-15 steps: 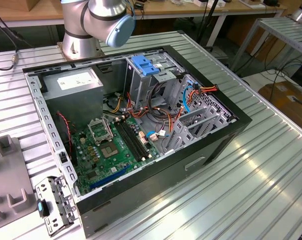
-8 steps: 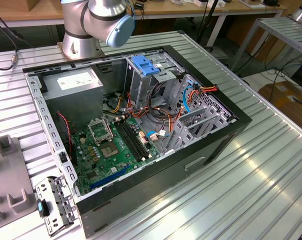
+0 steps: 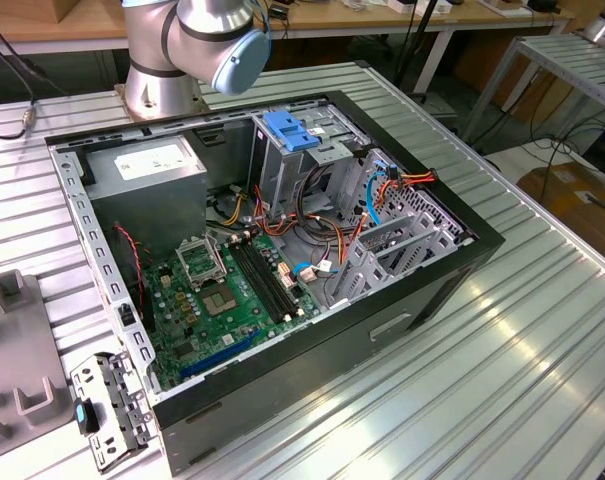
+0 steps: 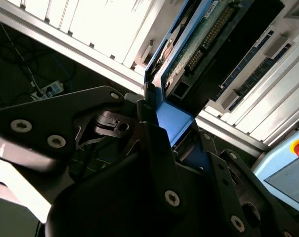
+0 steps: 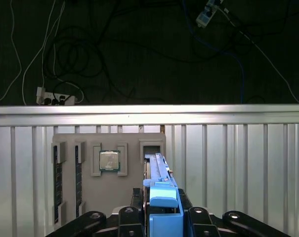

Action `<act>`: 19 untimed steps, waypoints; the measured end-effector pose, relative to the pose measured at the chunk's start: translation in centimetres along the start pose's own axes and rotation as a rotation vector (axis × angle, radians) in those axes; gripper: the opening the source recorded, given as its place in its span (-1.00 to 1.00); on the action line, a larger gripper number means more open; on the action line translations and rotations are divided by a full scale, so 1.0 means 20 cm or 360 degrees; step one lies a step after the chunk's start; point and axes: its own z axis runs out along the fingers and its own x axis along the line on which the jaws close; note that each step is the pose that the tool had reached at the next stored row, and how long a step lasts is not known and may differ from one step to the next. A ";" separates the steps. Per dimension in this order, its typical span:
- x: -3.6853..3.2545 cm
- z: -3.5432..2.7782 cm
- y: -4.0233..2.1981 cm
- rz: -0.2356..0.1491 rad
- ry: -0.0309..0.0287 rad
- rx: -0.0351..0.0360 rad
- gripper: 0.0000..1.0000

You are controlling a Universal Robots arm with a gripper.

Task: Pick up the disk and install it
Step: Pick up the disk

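Ribbed alu table [image 3: 502,340] carries an open PC case [image 3: 312,360] lying on its side, mobo [image 3: 222,290] and metal drive cage [image 3: 272,170] exposed. The arm [image 3: 197,40] rises from its base at the far edge of the table, behind the case.

First wrist view looks down on a grey parts tray [image 5: 109,192] on the same kind of ribbed top. The disk [image 5: 161,197] is seen edge-on, w/ its blue end tab toward the camera and its body running out to a recess in the tray. Second wrist view shows its green circuit side [image 4: 198,44] inside the blue carrier.

The gripper [image 5: 163,217] is closed narrow on the blue tab, w/ black fingers [image 4: 151,123] pressed against both sides, so it's holding the disk by that end.

A CPU chip [image 5: 109,160] sits in its own pocket just beside the disk's recess.

Progress, as I judge it: the grasp is made, so the pick is underway. Can't tell if the far end has cleared the recess yet. Install is not yet done, since the disk is at the tray, not at the cage. Carry and seating are both left.
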 end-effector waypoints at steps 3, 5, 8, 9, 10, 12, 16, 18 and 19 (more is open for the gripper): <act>0.000 -0.009 0.000 0.0000 -0.00001 0.0000 -0.26; 0.000 -0.013 0.000 0.0000 -0.00001 0.0000 -0.26; 0.000 -0.020 0.000 0.0000 0.00000 0.0000 -0.26; 0.000 -0.021 0.000 0.0000 0.00000 0.0000 -0.26; 0.000 -0.024 0.000 0.0000 0.00000 0.0000 -0.26; 0.000 -0.031 0.000 0.0000 0.00000 0.0000 -0.26; 0.000 -0.039 0.000 0.0000 0.00000 0.0000 -0.26; 0.000 -0.042 0.000 0.0000 -0.00001 0.0000 -0.26; 0.000 -0.044 0.000 0.0000 0.00000 0.0000 -0.26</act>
